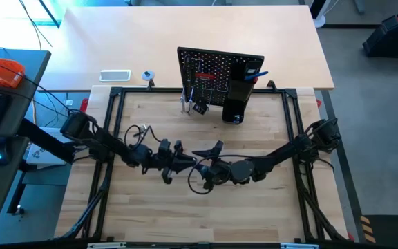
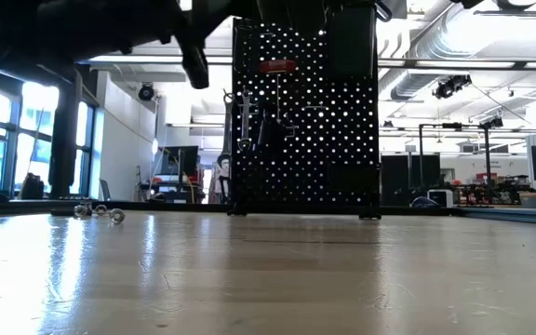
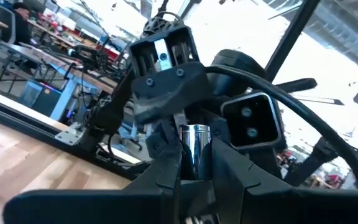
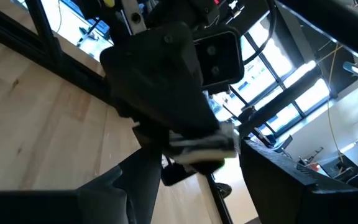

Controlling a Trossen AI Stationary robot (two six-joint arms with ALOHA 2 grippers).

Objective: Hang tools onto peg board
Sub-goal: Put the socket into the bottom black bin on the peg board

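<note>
The peg board (image 1: pixel 220 72) stands upright at the table's far side, with a red-handled screwdriver (image 2: pixel 277 67), a silver wrench (image 1: pixel 185 104) and a blue hex key (image 1: pixel 258 74) hanging on it beside a tall black box holder (image 1: pixel 237 97). Both arms meet above the table's middle. My left gripper (image 1: pixel 187 166) is shut on a black-and-silver bar (image 3: pixel 194 149). Facing it, my right gripper (image 1: pixel 209 169) is open. Its fingers (image 4: pixel 135 180) stand on either side of the bar's silver end (image 4: pixel 204 144); I cannot tell whether they touch it. My left gripper pinches the bar between its two fingers; the shiny silver stretch (image 3: pixel 194 163) shows in the gap between them. The fingers come about level from the table's left side. The bar is lifted clear of the table, facing my right gripper.
A black frame rail (image 1: pixel 109 138) runs around the wooden table. Beyond the far rail lie a white device (image 1: pixel 115 75) and a small roll (image 1: pixel 148 75). Small round bits (image 2: pixel 100 212) lie at the far left of the tabletop.
</note>
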